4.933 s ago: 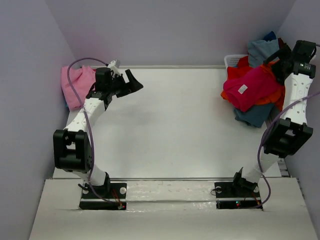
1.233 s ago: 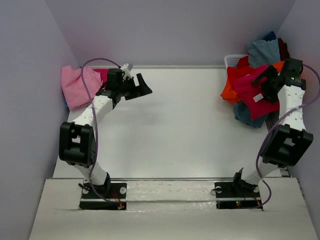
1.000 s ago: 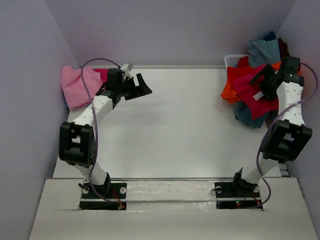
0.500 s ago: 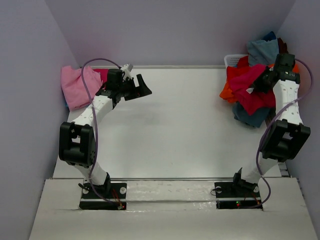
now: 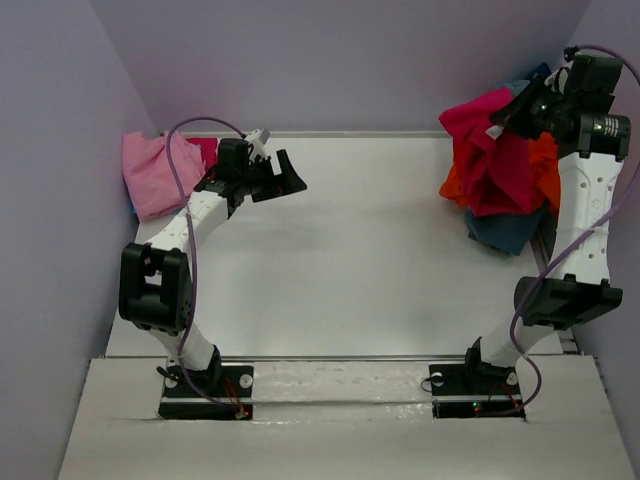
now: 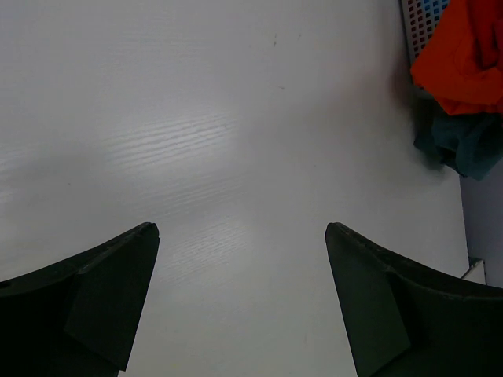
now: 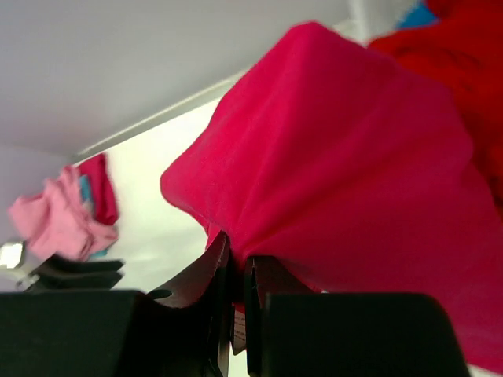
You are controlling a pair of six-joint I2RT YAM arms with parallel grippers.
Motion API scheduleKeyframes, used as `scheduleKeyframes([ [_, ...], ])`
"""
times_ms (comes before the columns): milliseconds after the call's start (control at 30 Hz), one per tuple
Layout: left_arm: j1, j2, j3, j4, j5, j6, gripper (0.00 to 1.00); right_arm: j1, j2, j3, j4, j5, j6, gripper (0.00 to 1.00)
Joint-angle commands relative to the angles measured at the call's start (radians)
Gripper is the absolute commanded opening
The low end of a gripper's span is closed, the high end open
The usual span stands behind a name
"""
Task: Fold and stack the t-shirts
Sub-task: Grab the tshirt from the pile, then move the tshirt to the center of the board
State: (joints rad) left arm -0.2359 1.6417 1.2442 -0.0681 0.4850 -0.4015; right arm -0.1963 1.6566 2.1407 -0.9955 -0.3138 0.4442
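My right gripper [image 5: 512,108] is raised at the back right, shut on a fold of the crimson-magenta t-shirt [image 5: 490,150]. The shirt hangs from it above the heap of t-shirts: an orange one [image 5: 545,165], a teal one [image 5: 505,232], a red one. In the right wrist view the magenta cloth [image 7: 346,181] fills the frame, pinched between my closed fingers [image 7: 216,271]. My left gripper [image 5: 285,172] hovers open over the back left of the table; the left wrist view shows its gripper [image 6: 242,232] with bare table between the fingers. A light pink t-shirt [image 5: 150,172] lies bunched at the far left.
A white basket [image 6: 424,20] holds the heap against the right wall. Purple walls close in on three sides. A second crimson piece [image 5: 207,150] lies beside the pink shirt. The white table [image 5: 350,250] stretches between the arms.
My right gripper closed on the crimson-magenta t-shirt and lifted it up and back off the heap. The left arm stayed still.
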Motion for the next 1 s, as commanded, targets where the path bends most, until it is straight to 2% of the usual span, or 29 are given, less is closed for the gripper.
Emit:
scheduleKeyframes([
  [0,-0.019,0.007,0.049,0.014,0.004,0.007,0.99,0.135,-0.035,0.127,-0.080,-0.159,-0.070,0.07],
  [200,-0.019,-0.029,0.031,0.034,-0.036,0.003,0.99,0.297,-0.090,-0.001,-0.006,-0.205,-0.108,0.07],
  [300,-0.019,-0.065,0.012,0.060,-0.046,-0.014,0.99,0.380,-0.078,0.025,-0.028,-0.173,-0.150,0.07],
  [567,-0.019,-0.158,-0.017,0.099,-0.106,-0.023,0.99,0.497,-0.057,0.097,-0.038,-0.160,-0.180,0.07],
  [667,-0.028,-0.195,-0.022,0.117,-0.120,-0.037,0.99,0.616,0.012,0.145,-0.123,-0.082,-0.229,0.07],
  [767,-0.039,-0.244,-0.034,0.142,-0.135,-0.052,0.99,0.679,0.022,0.101,-0.097,-0.039,-0.223,0.07],
  [833,-0.039,-0.290,-0.035,0.139,-0.187,-0.054,0.99,0.721,0.020,0.071,-0.072,-0.042,-0.219,0.07],
  [967,-0.039,-0.376,-0.008,0.113,-0.327,-0.030,0.99,0.796,0.074,0.186,-0.136,-0.010,-0.233,0.07],
])
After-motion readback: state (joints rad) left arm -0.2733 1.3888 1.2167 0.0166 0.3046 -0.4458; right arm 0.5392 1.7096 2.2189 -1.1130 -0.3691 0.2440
